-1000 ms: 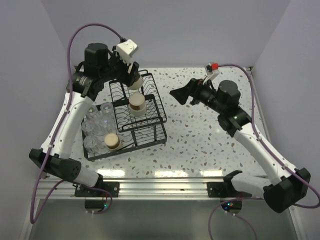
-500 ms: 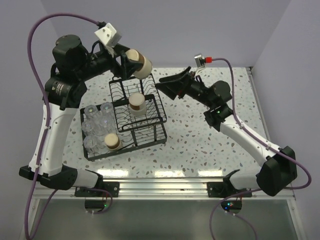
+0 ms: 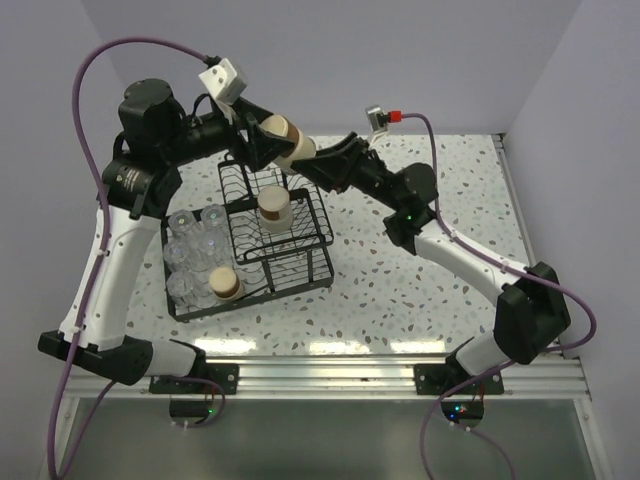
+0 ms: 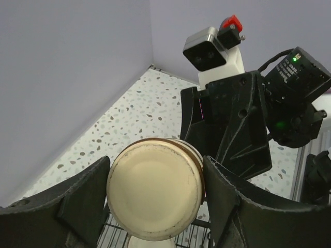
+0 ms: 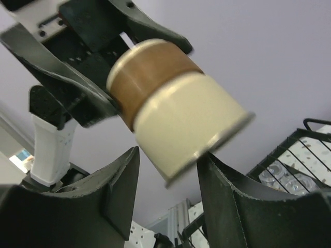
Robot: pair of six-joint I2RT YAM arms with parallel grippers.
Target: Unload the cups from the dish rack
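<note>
A tan cup (image 3: 290, 140) with a cream base hangs on its side in the air above the black dish rack (image 3: 330, 262). My left gripper (image 3: 268, 140) is shut on its tan end, one finger on each side of the cup (image 4: 155, 194). My right gripper (image 3: 312, 160) has come in from the right with its jaws round the cup's cream base (image 5: 176, 113). Its right finger (image 5: 243, 206) is at the rim, and a gap shows at the left finger. Another tan cup (image 3: 272, 208) stands on the rack's upper tier, and a third (image 3: 225, 283) in the basket beside several clear cups (image 3: 195, 245).
The rack takes up the left half of the speckled table (image 3: 420, 270). Walls stand close at the back and on both sides. The two grippers' fingertips are almost touching above the rack's far end. A rack corner (image 5: 310, 137) and clear cups (image 5: 271, 173) show below my right gripper.
My left gripper has lifted the tan cup off the rack and turned it towards the right. My right arm has swung left to the cup, and its jaws have narrowed round the base.
</note>
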